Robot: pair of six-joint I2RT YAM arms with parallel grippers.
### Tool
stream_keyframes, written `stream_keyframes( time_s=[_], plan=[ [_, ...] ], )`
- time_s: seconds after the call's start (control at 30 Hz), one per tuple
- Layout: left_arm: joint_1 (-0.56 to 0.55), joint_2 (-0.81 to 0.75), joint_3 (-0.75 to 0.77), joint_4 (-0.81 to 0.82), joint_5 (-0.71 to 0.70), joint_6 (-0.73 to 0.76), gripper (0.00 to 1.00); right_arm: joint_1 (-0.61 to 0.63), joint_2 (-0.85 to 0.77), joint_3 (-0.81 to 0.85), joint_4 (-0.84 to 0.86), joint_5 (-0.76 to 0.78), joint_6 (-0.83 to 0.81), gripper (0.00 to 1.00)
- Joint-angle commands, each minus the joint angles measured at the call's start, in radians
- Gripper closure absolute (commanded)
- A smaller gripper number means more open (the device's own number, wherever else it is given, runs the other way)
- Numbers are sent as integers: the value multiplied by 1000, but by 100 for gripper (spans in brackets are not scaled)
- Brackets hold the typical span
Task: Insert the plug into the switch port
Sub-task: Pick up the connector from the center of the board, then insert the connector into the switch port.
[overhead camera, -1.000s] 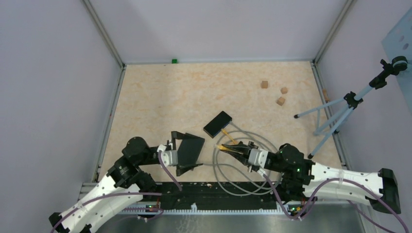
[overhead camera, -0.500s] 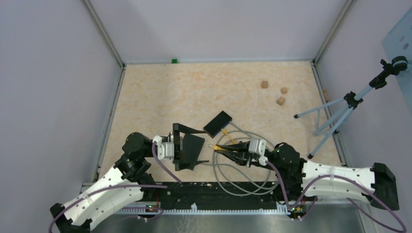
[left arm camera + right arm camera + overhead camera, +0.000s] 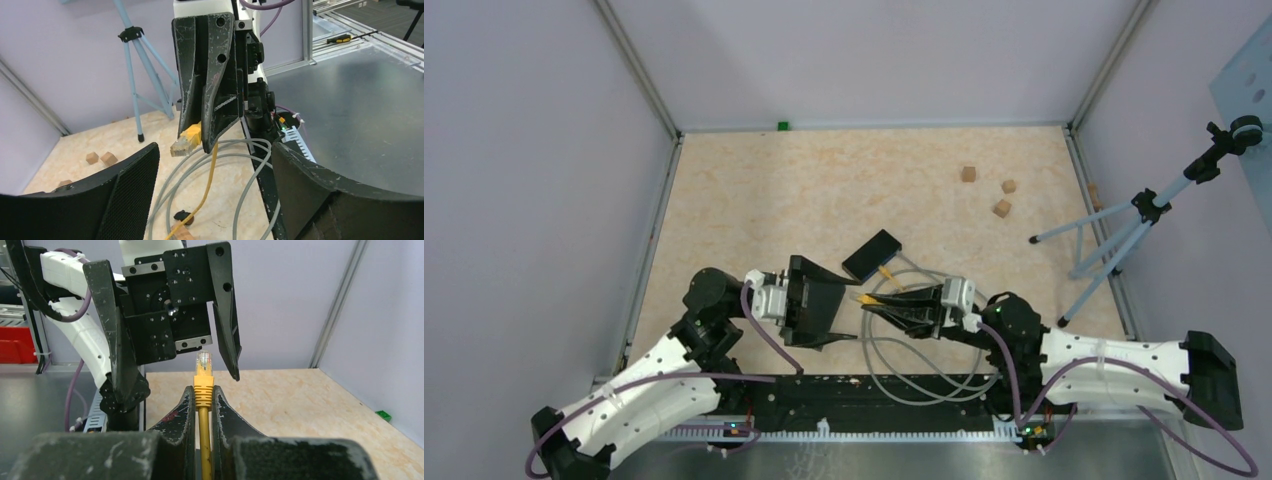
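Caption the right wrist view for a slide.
Right gripper clamps the yellow plug, its tip pointing at the open left gripper facing it.

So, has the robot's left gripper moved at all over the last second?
Yes. The left gripper has shifted slightly to the right in the top view, closing in on the black switch, which stayed put.

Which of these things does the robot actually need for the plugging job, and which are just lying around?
Needed: plug, held by the right gripper; its cable; black switch; open left gripper.
Lying about: three wooden cubes; tripod; green block.
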Motion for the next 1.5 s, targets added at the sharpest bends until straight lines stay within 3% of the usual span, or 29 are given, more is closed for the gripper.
stream_keyframes(
  time_s=[0.0,0.7,0.77,0.97,1.1,1.2,1.33,1.47],
  plan=[
    [-5,16,-8,55,-11,-65,13,9,14,60,88,14,42,100],
    [-10,13,0,11,-107,-110,8,-42,145,97,165,-13,206,100],
    [-11,1,9,-18,-167,-129,2,-46,141,91,145,-5,218,100],
    [-8,-55,39,-205,-621,-341,1,-56,75,21,45,75,204,100],
    [19,43,88,-335,-656,-429,1,-62,9,1,-157,156,126,100],
    [106,63,28,-246,-560,-507,1,-73,-36,-9,-292,238,90,100],
    [384,45,-71,-128,-377,-684,1,-94,-51,-9,-450,267,66,100],
    [607,126,-104,-261,-337,-724,1,-95,1,-19,-468,227,13,100]
  ],
)
